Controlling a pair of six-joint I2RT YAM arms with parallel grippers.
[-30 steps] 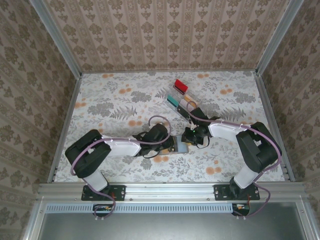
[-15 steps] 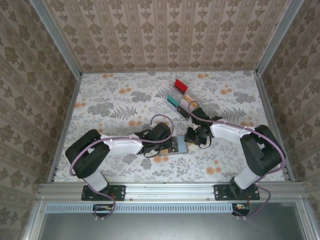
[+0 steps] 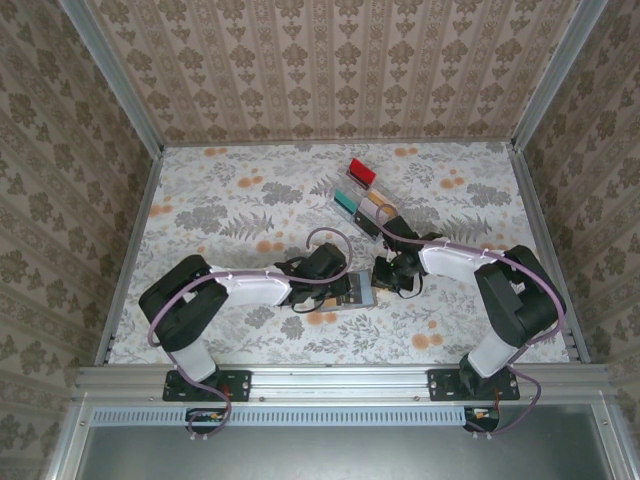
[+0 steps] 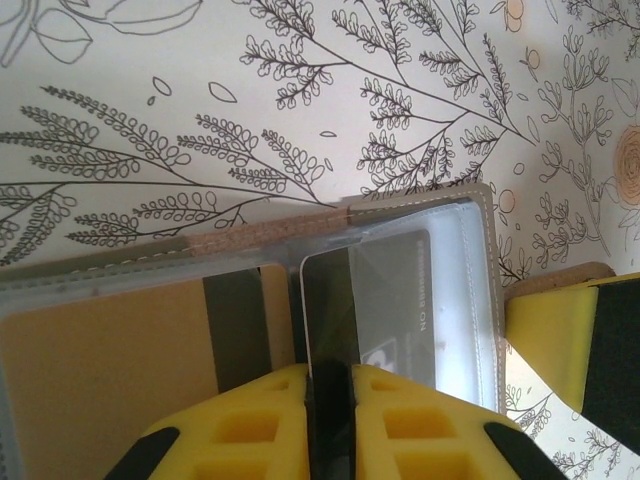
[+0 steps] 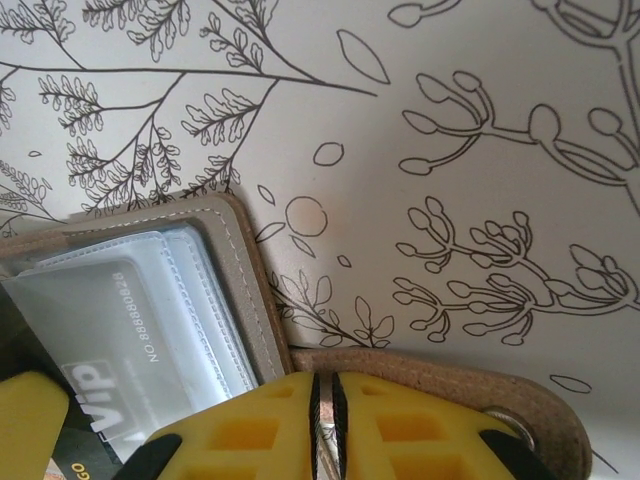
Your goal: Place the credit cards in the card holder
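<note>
The card holder lies open on the floral table, grey-edged with clear inner pockets and a cork-coloured spine. My left gripper is shut on a dark credit card whose far part sits inside the right clear pocket. A tan card fills the left pocket. My right gripper is shut on the holder's cork-coloured flap, at the edge of the card holder. In the top view both grippers, left and right, meet over the holder.
A slotted rack stands behind the grippers with a red card, a teal card and a beige card upright in it. Patterned walls close in the table on three sides.
My left gripper has moved right over the holder, carrying the dark card further into the pocket. My right gripper's jaws have closed in slightly on the flap.
</note>
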